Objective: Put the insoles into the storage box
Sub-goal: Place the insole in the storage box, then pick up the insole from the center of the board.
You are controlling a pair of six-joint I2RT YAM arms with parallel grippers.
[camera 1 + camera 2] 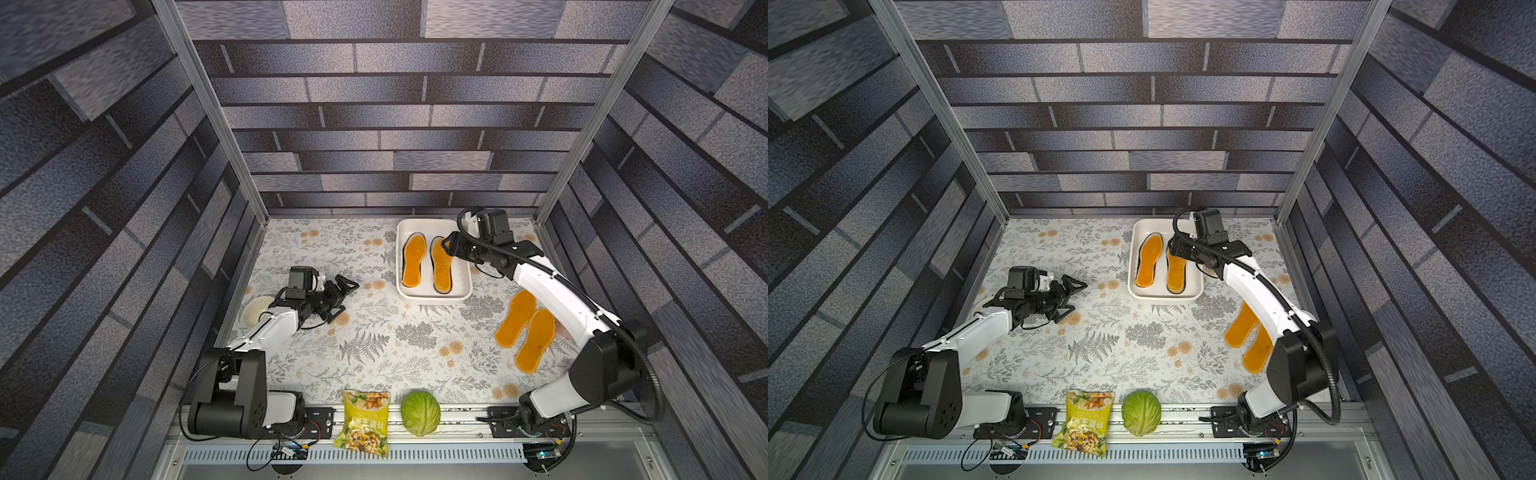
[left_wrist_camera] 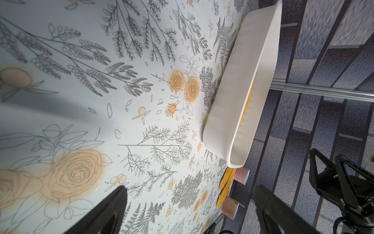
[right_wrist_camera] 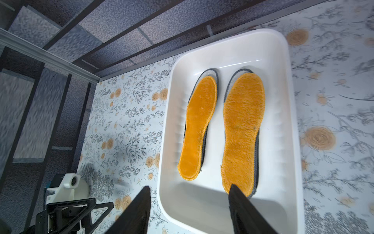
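Right wrist view: two fuzzy orange insoles [image 3: 199,125] lie flat and side by side inside the storage box [image 3: 291,105]. Each sits on a layer w/ grey and dark edges peeking out underneath (prob. stacks, but how many lie under each can't be counted). The box sits on the table [image 1: 332,249] near the back wall. A loose pair of orange insoles [image 1: 515,318] lies outside it on the table, touching each other, on the right arm's side. In a top view the right arm [image 1: 1258,291] covers part of them. My judgement: well past halfway, w/ at least that pair left to load.

The right pincer [image 3: 189,186] hangs over one end of the box, jaws apart, nothing between them. One finger overlaps an insole's heel in the frame; contact unclear. The left pincer [image 1: 350,297] is spread wide and empty, low over the table, well apart from the box. Pinkish cylinders [image 2: 241,175] beside the loose pair are too small to identify.
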